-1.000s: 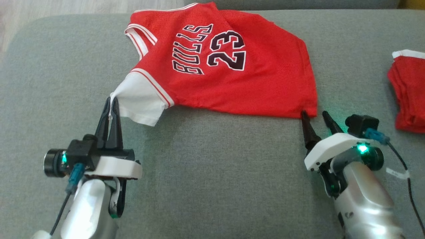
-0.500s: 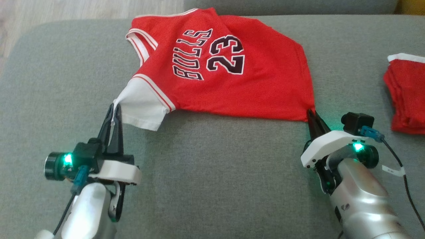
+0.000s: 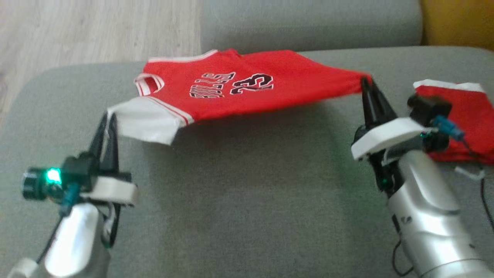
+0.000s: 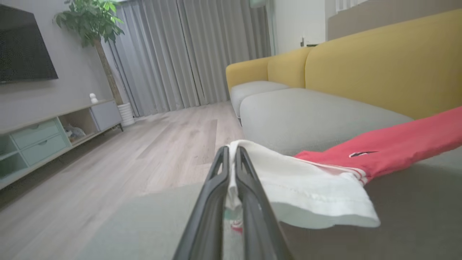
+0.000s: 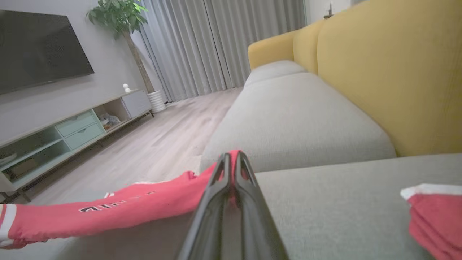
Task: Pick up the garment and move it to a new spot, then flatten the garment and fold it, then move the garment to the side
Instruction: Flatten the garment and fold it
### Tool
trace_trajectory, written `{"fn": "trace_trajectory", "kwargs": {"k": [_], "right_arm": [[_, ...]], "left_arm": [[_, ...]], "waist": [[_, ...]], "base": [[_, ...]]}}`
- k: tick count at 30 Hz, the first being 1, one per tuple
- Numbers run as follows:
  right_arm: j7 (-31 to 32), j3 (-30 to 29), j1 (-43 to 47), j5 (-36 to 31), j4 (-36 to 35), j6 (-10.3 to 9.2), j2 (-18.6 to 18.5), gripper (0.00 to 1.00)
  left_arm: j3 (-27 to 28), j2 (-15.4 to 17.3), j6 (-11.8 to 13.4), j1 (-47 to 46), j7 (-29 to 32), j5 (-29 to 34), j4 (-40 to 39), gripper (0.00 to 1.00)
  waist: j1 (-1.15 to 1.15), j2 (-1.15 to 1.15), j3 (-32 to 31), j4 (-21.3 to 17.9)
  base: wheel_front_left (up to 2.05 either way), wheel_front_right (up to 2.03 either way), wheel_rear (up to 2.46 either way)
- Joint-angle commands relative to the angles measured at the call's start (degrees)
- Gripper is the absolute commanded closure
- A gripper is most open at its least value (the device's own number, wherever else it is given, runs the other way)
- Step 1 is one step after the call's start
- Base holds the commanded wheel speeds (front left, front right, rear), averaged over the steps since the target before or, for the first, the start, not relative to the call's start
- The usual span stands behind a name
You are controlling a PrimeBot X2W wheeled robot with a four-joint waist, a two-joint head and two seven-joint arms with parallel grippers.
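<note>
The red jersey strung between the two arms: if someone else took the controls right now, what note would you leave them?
The left end effector is shut on the white sleeve of the red jersey.
The right end effector is shut on a corner at the jersey's other end.
The jersey is stretched between them, its near edge raised off the grey sofa cushion. Another red garment lies on the cushion to the right.
Done: jersey picked up.
Left: set it down in a new spot, flatten it, fold it, move it aside.
</note>
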Motion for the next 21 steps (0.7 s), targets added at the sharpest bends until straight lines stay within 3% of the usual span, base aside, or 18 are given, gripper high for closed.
{"fn": "trace_trajectory", "kwargs": {"k": [1, 10, 16, 21], "right_arm": [[0.52, 0.74, -3.14, -0.97, -4.71, -0.05, -0.54, 1.00], [6.92, -0.62, -3.96, -5.26, -24.46, -0.05, -5.96, 1.00], [15.19, -2.28, -2.75, -6.93, -41.87, -0.05, -10.74, 1.00], [22.02, -5.14, -0.85, -7.20, -53.92, -0.05, -12.50, 1.00]], "left_arm": [[2.78, 2.70, 0.07, -5.15, 0.29, 0.50, -2.98, 1.00], [3.52, 7.98, -0.95, -12.84, 5.71, 1.58, -11.41, 1.00], [5.28, 11.54, -1.30, -14.87, 11.88, 0.99, -25.89, 1.00], [7.22, 13.21, -2.27, -15.90, 17.71, -2.07, -36.59, 1.00]], "waist": [[0.00, 0.00, -2.00, -0.50], [0.00, 0.00, -5.66, -1.76], [0.00, 0.00, -5.57, -3.16], [0.00, 0.00, -3.98, -3.77]], "base": [[0.00, 0.00, 0.00], [0.00, 0.00, 0.00], [0.00, 0.00, 0.00], [0.00, 0.00, 0.00]]}}
